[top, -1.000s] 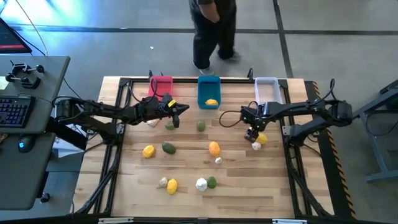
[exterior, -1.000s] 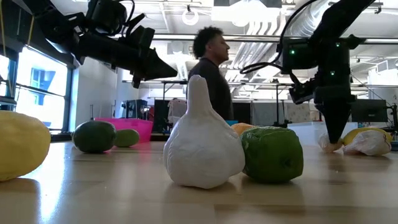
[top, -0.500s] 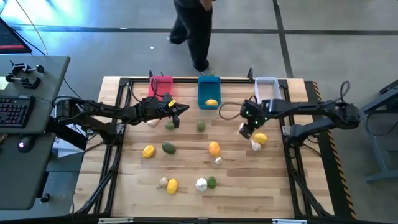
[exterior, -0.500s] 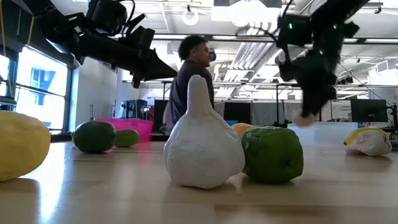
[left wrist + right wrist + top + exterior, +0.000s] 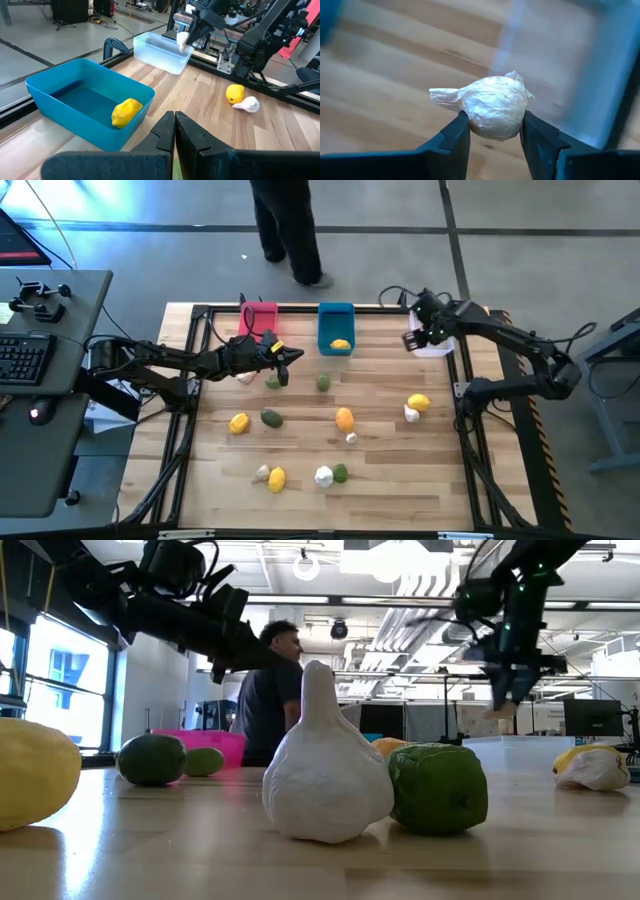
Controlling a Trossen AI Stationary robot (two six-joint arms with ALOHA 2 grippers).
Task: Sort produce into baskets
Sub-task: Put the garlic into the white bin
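My right gripper (image 5: 412, 340) is shut on a white garlic (image 5: 494, 107) and hangs in the air at the near-left edge of the pale white bin (image 5: 433, 330). It also shows in the low view (image 5: 503, 708). My left gripper (image 5: 297, 357) is shut and empty, above the table between the pink bin (image 5: 259, 318) and the blue bin (image 5: 336, 328). A lemon (image 5: 340, 345) lies in the blue bin. A green fruit (image 5: 272, 382) lies just near of the left gripper. Other produce is scattered on the table. My right gripper pinches the garlic's round bulb (image 5: 470, 117) by its two opposite sides between the two fingers. The fingers (image 5: 512, 690) come from above, pointing down. The garlic is lifted clear of the table, and its pointed stem end (image 5: 440, 94) sticks out sideways.
Loose on the table lie a lemon (image 5: 419, 403) touching a garlic (image 5: 411, 414) at right, an orange fruit (image 5: 344, 418), green ones (image 5: 323, 382) (image 5: 271, 418), a lemon (image 5: 238, 423), and a near cluster (image 5: 324, 476). A person (image 5: 285, 225) walks beyond the far edge.
My right gripper has risen from the table beside the lemon at the right with a garlic in its fingers. It has carried it up and toward the far edge, to the pale white bin. The person behind the table has walked to the left.
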